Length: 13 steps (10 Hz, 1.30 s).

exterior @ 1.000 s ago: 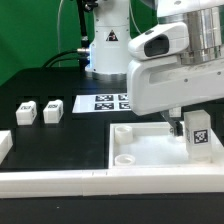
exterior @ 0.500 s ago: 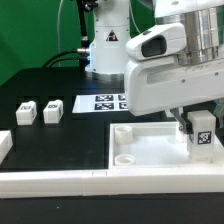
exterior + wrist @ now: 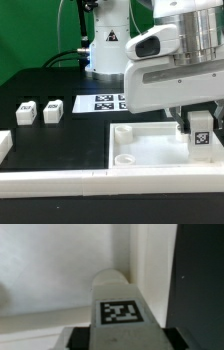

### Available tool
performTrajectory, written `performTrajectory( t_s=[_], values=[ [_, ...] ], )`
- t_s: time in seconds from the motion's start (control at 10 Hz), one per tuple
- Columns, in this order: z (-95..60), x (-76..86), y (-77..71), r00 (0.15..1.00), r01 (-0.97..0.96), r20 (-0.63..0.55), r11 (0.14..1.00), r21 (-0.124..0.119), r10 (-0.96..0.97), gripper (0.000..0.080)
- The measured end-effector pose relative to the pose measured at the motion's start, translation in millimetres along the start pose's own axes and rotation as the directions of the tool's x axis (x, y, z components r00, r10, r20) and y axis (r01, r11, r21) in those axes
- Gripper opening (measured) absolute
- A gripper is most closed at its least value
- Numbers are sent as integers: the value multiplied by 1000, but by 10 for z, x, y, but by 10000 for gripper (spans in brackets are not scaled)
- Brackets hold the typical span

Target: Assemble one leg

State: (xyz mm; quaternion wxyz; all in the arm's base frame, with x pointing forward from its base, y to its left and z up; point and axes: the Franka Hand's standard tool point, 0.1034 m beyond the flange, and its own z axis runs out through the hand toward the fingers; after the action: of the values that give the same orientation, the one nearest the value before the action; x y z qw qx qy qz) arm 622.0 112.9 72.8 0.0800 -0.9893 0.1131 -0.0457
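Our gripper (image 3: 197, 125) clamps the leg (image 3: 201, 140) upright at a corner of the white panel (image 3: 150, 150), on the exterior view's right; we judge insertion under way, since we cannot see it seated.

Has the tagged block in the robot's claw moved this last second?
Yes. The leg has shifted slightly toward the exterior view's right, nearer the white panel's right edge.

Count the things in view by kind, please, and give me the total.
Legs: 4 (three loose, one leg in the gripper)
Panel: 1
Marker board: 1
Total: 6
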Motion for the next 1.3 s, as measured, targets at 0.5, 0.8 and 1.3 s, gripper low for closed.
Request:
performTrajectory(
  t_s=[0.5,0.8,1.3],
  values=[
    [5,-3,17,827,-563,16,826,30,563,297],
    [35,-64,-62,545,-838,43,544,42,837,297],
    [47,-67,-97,351,-936,63,349,46,934,297]
  ],
)
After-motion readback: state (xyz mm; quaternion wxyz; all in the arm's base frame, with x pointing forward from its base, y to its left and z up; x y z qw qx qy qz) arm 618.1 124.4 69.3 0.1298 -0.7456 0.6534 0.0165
